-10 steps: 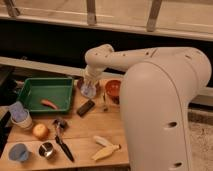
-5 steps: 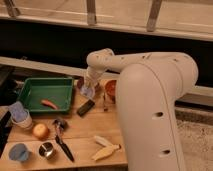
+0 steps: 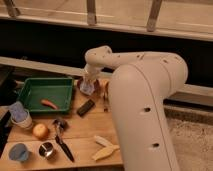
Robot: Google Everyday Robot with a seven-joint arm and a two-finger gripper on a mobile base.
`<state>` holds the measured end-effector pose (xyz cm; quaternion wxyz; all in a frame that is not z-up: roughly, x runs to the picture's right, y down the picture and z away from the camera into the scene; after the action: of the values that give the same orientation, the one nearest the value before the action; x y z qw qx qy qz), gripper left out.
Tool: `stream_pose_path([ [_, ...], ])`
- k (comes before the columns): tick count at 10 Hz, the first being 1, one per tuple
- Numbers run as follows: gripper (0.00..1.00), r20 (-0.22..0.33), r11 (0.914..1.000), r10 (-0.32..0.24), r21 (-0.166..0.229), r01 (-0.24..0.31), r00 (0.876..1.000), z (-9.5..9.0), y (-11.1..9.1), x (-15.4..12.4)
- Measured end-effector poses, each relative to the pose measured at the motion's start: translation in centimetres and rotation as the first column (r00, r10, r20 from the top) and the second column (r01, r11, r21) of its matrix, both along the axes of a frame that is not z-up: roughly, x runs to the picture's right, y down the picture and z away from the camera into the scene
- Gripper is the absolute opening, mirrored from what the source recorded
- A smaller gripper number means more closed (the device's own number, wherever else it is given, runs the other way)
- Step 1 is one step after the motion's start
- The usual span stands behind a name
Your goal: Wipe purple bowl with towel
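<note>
My gripper [image 3: 88,80] is at the back of the wooden table, just right of the green tray, pointing down from the white arm. It is shut on the towel [image 3: 87,89], a small light grey-blue cloth bunched under the fingers. The towel rests on the purple bowl [image 3: 80,83]. Only a dark strip of the bowl's rim shows on either side of the cloth. The orange-red bowl [image 3: 106,88] sits right beside it, half hidden by the arm.
A green tray [image 3: 31,91] holds an orange sausage-like thing [image 3: 48,104]. A black block [image 3: 85,107] lies in front of the gripper. Nearer the front are pale stacked cups [image 3: 19,115], an orange fruit [image 3: 40,131], a blue cup [image 3: 19,152], a metal cup [image 3: 46,149], a black-handled tool [image 3: 63,141] and a yellow banana-like thing [image 3: 105,148].
The gripper with the towel has shifted slightly left and down onto the bowl. The arm's bulk now fills less of the right side.
</note>
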<state>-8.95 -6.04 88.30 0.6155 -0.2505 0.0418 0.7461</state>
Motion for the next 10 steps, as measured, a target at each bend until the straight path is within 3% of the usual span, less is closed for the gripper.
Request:
stream_pose_path([
  [7,0.0,-0.007,1.0,0.004,0.005,-0.004,1.0,0.6,-0.5,0.3],
  [10,0.0,0.002,1.0,-0.006,-0.006,0.006,1.0,2.9,-0.5,-1.0],
])
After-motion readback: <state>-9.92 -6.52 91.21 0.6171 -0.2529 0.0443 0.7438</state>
